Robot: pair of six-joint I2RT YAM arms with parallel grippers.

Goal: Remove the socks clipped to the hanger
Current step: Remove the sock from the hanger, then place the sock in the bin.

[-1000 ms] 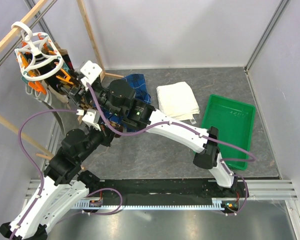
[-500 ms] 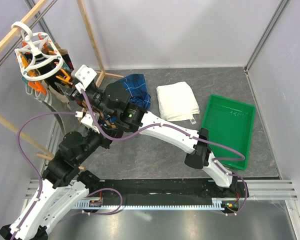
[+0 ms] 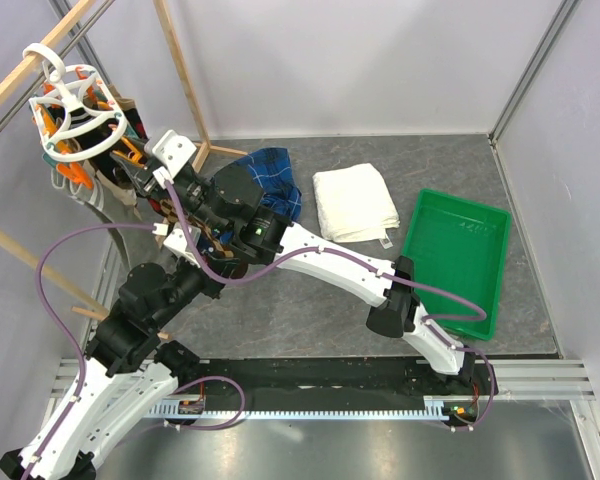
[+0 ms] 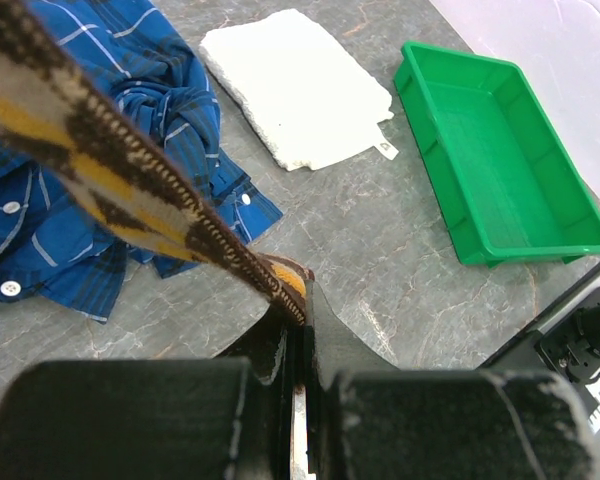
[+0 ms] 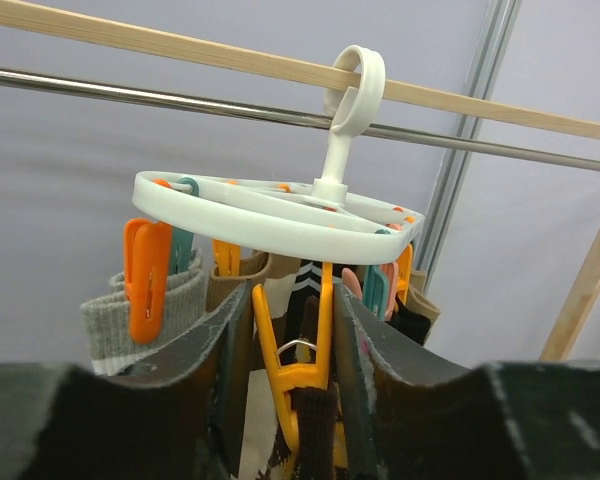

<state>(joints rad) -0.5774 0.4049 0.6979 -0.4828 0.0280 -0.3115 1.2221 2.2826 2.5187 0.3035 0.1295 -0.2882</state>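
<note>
Pale grey-white walls (image 3: 380,60) close me in; my counter (image 3: 310,315) is dark grey, stone-patterned. Wooden poles (image 3: 183,75) stand at the far left, and a metal rail (image 5: 180,99) runs just beneath one

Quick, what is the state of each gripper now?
Left gripper: shut on the checkered sock.
Right gripper: jaws around an orange clothespin; grip cannot be told.

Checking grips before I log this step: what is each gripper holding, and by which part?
Left gripper pinches the patterned sock by its free end. Right gripper flanks an orange clothespin; whether it grips cannot be told.
</note>
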